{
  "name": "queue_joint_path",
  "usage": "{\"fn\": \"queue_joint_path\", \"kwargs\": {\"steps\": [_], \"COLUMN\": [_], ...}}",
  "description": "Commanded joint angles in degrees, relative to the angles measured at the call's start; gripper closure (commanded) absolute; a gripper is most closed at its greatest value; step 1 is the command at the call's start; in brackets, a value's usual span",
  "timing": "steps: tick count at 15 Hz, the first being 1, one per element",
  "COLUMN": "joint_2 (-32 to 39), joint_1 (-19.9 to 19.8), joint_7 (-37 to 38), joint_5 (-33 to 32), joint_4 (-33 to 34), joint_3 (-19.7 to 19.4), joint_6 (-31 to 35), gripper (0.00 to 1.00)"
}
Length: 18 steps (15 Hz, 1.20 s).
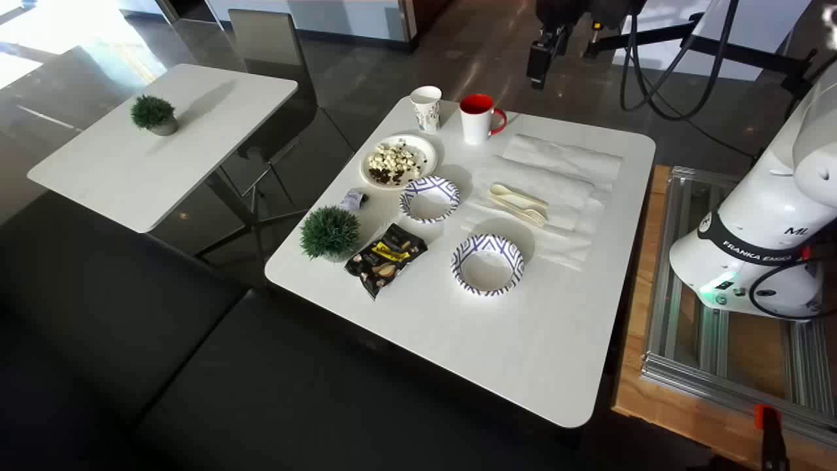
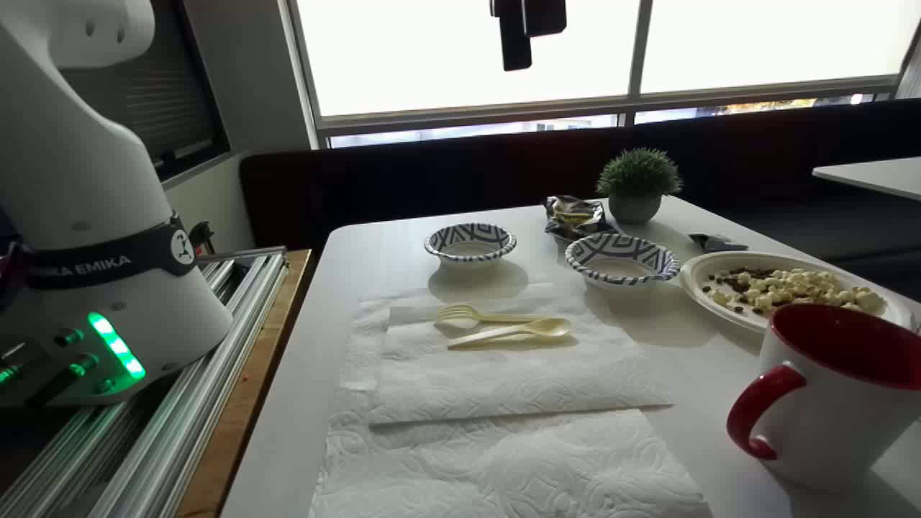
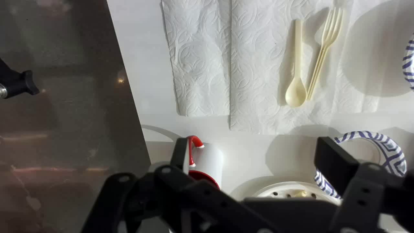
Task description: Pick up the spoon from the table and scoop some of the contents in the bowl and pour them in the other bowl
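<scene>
A pale spoon lies on paper towels beside a fork, also seen in an exterior view and the wrist view. A round white plain-rimmed bowl holds the contents, yellowish pieces with dark bits; in the wrist view its rim is partly hidden by the gripper. Two ridged white bowls with blue patterns stand nearby, a nearer one and one beside the food; both look empty. My gripper is open and empty, high above the table, apart from everything; it shows in an exterior view.
A red-and-white mug and a paper cup stand at a table edge, the mug below one finger in the wrist view. A black snack bag, a wrapper and a potted plant are opposite. The fork touches or nearly touches the spoon.
</scene>
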Motion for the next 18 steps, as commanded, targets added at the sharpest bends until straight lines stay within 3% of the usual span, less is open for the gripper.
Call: {"fn": "queue_joint_path", "kwargs": {"steps": [1, 9, 15, 18], "joint_2": [-0.01, 2.09, 14.56, 20.75], "joint_1": [0.69, 2.04, 5.99, 6.02], "joint_7": [0.28, 0.41, 7.79, 11.51], "joint_5": [-0.37, 0.99, 0.26, -1.08], "joint_4": [0.11, 0.97, 1.77, 1.31], "joint_3": [-0.65, -0.23, 4.42, 4.83], "joint_6": [-0.23, 0.07, 9.40, 16.45], "gripper": [0.00, 0.00, 0.00, 0.00]}}
